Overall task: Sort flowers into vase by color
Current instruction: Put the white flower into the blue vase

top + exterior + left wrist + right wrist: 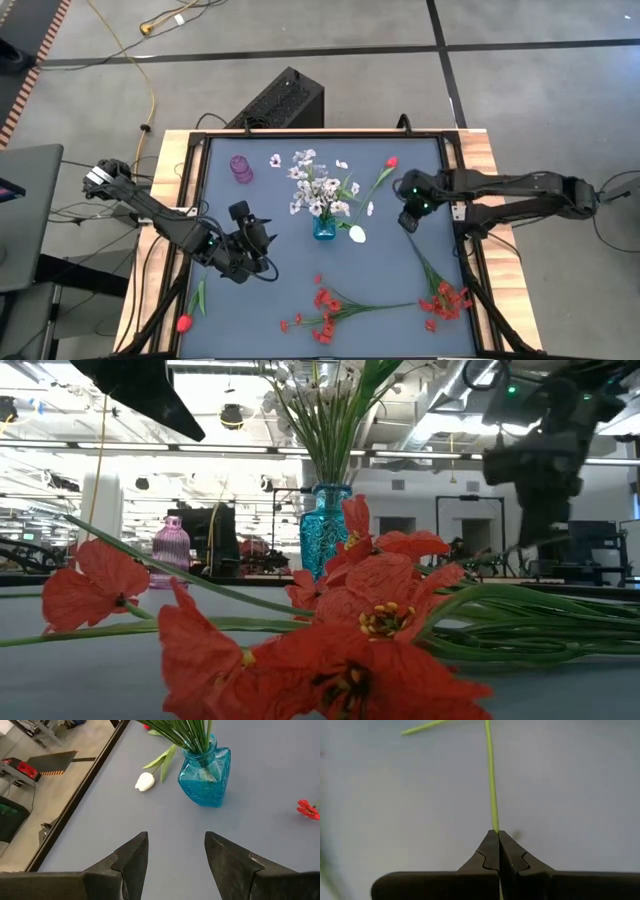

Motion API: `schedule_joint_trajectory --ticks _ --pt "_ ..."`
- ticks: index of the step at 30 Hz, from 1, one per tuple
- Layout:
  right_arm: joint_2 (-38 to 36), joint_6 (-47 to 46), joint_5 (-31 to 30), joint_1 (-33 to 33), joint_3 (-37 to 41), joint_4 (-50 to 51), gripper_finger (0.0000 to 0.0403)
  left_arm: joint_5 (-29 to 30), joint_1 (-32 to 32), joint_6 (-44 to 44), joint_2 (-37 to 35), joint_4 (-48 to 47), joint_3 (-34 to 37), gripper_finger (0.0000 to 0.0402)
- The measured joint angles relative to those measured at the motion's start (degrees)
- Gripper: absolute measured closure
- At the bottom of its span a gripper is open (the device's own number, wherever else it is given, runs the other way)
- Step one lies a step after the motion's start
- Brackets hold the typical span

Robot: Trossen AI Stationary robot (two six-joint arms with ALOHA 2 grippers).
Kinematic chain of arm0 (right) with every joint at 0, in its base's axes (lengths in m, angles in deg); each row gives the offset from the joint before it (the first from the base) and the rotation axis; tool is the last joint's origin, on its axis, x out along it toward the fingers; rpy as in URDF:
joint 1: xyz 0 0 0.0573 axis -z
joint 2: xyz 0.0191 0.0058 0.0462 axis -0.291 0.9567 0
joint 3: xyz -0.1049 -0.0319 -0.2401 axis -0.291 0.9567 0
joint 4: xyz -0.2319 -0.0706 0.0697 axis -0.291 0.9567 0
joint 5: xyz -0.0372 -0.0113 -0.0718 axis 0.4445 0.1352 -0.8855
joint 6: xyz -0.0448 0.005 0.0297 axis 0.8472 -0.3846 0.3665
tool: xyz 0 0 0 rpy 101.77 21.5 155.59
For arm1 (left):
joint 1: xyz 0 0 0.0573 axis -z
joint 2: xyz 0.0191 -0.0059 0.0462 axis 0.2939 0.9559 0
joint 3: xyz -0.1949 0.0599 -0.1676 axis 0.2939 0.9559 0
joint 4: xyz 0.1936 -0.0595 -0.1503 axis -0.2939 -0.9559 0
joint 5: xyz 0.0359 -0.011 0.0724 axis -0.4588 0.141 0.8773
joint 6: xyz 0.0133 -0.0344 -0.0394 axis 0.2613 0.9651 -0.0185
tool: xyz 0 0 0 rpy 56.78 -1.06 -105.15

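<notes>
On the tabletop's right side, the right claw [498, 836] is clamped on a thin green stem [491, 780] running straight ahead of its fingers. The blue vase [324, 228] stands just leftward; the left claw [176, 860] waits open.

Open industrial lab hall: concrete floor [520, 90] with tape lines, exposed ceiling ducts [440, 400], loose cables [140, 90].

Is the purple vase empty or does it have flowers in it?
Empty. The purple vase stands upright with nothing in it, while the white flowers fill the blue vase.
</notes>
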State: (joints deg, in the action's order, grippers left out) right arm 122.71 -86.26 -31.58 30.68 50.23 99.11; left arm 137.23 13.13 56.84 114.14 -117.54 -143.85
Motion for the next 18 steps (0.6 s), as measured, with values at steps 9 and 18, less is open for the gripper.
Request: schedule_joint_trajectory --ticks 9,18 --pt "2.8 -0.8 -13.8 -2.2 -0.1 0.3 0.0384 0.6 0.0 -2.2 0.0 2.1 0.0 0.0217" --pt "9.3 5.8 -12.7 -0.6 -0.1 3.9 0.0341 0.3 0.5 -1.2 0.0 2.1 0.0 0.0217"
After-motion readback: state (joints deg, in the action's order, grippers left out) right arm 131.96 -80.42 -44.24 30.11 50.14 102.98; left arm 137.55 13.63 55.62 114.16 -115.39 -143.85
